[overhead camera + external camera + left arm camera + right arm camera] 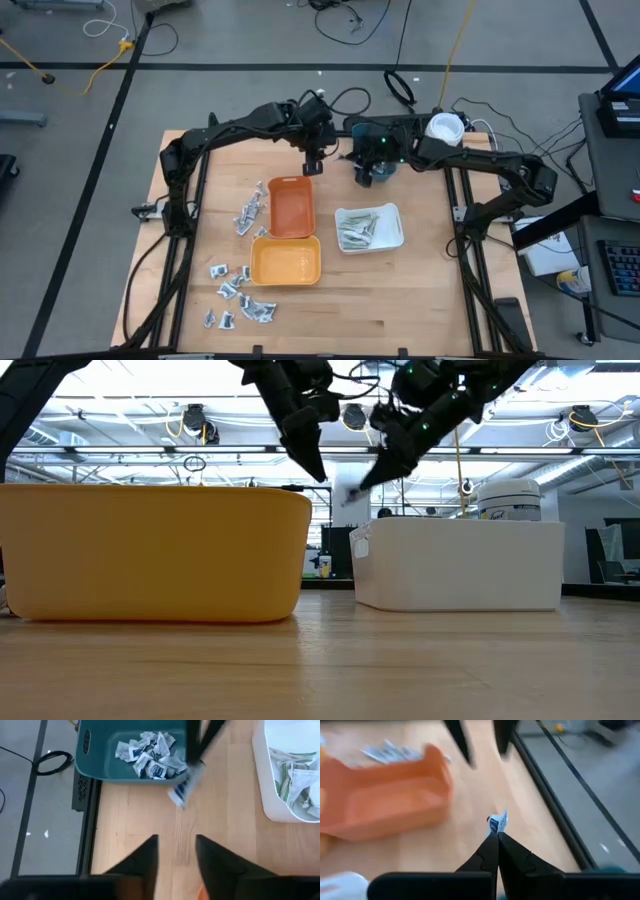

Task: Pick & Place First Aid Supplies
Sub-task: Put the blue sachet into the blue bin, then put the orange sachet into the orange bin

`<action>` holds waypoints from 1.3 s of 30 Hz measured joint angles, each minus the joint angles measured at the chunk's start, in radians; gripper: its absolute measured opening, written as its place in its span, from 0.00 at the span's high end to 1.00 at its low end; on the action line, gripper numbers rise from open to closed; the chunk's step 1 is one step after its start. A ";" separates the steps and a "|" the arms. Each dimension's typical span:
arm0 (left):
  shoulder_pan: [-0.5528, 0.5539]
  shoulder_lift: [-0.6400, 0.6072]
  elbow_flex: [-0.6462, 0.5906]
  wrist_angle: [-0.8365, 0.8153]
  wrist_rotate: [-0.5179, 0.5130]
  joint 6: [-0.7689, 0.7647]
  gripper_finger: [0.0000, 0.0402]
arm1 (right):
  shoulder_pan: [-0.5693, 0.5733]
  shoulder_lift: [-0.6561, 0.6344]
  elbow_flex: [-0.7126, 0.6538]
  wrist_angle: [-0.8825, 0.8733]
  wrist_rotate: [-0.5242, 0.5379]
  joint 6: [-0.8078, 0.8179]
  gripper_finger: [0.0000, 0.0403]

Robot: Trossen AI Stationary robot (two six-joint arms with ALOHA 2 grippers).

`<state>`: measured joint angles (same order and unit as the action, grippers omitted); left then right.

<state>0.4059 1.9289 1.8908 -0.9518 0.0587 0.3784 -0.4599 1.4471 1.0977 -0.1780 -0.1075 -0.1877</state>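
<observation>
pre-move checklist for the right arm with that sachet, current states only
1. Grip: right gripper shut on a small silvery-white sachet with blue print, pinched at the fingertips. Ok.
2. Left gripper: open, empty, apart from the sachet. Ok.
3. Height: both grippers hang above the tray rims in the low view. Ok.
4. Drop target: dark teal plastic tray already holds matching sachets, with room left. Ok.
5. Sachet over the teal tray: in the left wrist view it hangs over bare wood beside the rim. Not ok.
6. Grip depth: only one edge appears pinched. Cannot tell.
</observation>
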 joint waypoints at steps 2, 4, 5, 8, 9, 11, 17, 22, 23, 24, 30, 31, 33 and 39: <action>0.002 0.000 0.000 -0.002 -0.001 0.000 0.57 | -0.026 0.000 0.000 -0.041 0.047 -0.026 1.00; 0.005 0.000 0.000 -0.003 -0.001 0.003 0.50 | -0.054 0.000 0.000 -0.085 0.115 -0.056 1.00; 0.006 0.000 0.000 -0.004 -0.001 0.004 0.47 | -0.067 0.000 0.000 -0.111 0.153 -0.075 1.00; 0.012 0.000 0.000 -0.005 -0.001 -0.007 0.39 | -0.104 0.000 0.000 -0.182 0.238 -0.129 1.00; 0.016 0.000 0.000 -0.007 -0.001 -0.015 0.37 | -0.116 0.000 0.000 -0.193 0.241 -0.144 1.00; 0.023 0.000 0.000 -0.010 -0.001 -0.025 0.34 | -0.135 0.000 0.000 -0.197 0.241 -0.156 1.00; 0.045 0.000 0.000 -0.019 0.001 -0.090 0.28 | -0.144 0.000 0.000 -0.198 0.238 -0.172 0.86; 0.057 0.000 0.000 -0.047 0.001 -0.098 0.25 | -0.143 0.000 0.000 -0.194 0.235 -0.096 0.63; 0.059 0.000 0.000 -0.047 0.004 -0.099 0.24 | -0.143 0.000 0.000 -0.193 0.224 -0.087 0.59; 0.059 0.000 0.000 -0.047 0.014 -0.099 0.24 | -0.142 -0.004 0.000 -0.194 0.206 -0.082 0.55; 0.059 0.000 0.000 -0.042 0.049 -0.093 0.23 | -0.123 -0.050 0.001 -0.137 0.163 0.113 0.40; 0.059 0.000 0.000 -0.042 0.049 -0.090 0.23 | -0.118 -0.063 0.000 -0.141 0.163 0.142 0.38; 0.059 0.000 0.000 -0.042 0.049 -0.082 0.23 | -0.104 -0.090 0.000 -0.141 0.163 0.181 0.36; 0.058 0.000 0.000 -0.042 0.114 -0.073 0.23 | -0.027 -0.252 -0.160 0.007 0.164 0.235 0.35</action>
<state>0.4637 1.9289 1.8908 -0.9939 0.1732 0.3055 -0.4871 1.1950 0.9382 -0.1706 0.0563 0.0470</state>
